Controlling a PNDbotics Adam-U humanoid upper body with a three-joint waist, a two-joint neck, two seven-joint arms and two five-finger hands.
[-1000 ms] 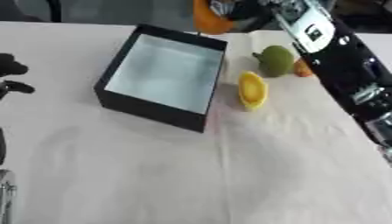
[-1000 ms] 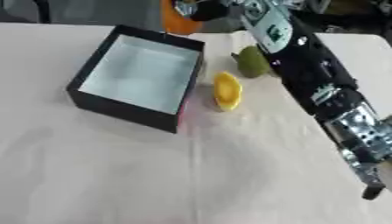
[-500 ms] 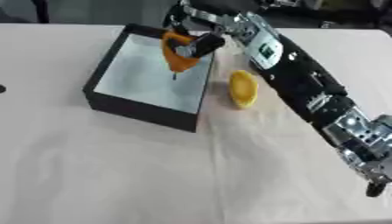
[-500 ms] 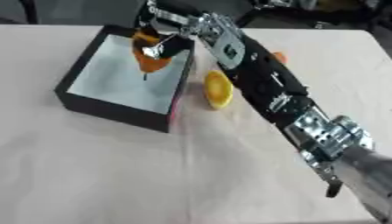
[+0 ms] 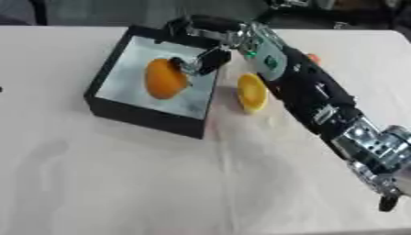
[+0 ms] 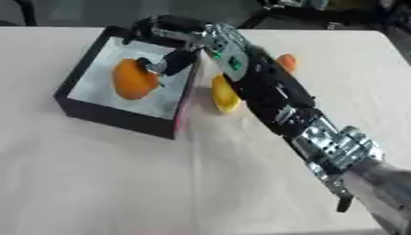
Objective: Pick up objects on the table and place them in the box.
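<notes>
Below you, a pale cloth-covered worktop [image 5: 120, 183] carries a black box [image 5: 120, 108]. Your right hand [image 5: 201, 62] reaches over the box, fingers curled beside an orange object [image 5: 164, 79] in the air above its floor; whether they touch it is unclear. A yellow object [image 5: 251, 92] lies just outside the box's right wall.

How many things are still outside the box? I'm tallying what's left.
2 visible: a yellow piece beside the box, and an orange thing partly behind the right arm. The arm may hide more.
</notes>
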